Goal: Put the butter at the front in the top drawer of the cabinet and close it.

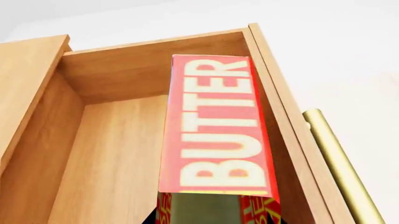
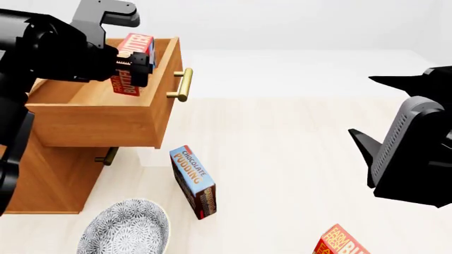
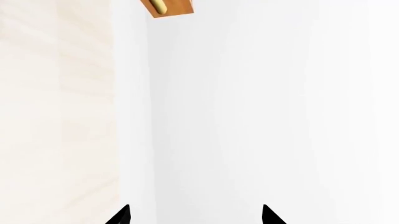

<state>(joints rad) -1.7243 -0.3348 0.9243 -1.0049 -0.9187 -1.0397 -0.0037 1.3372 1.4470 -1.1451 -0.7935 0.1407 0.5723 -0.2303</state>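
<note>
My left gripper is shut on the butter, a red-and-orange carton held upright over the open top drawer of the wooden cabinet. In the left wrist view the butter fills the middle, with the drawer's bare wooden floor beyond it and the brass handle to one side. Only dark slivers of the left gripper show beside the carton. My right gripper hovers open and holds nothing at the right, far from the cabinet; its fingertips frame only white floor.
A blue chocolate pudding box stands on the floor in front of the cabinet. A patterned bowl lies at the lower left. A second butter carton sits at the bottom edge. The lower drawer's handle shows under the open drawer.
</note>
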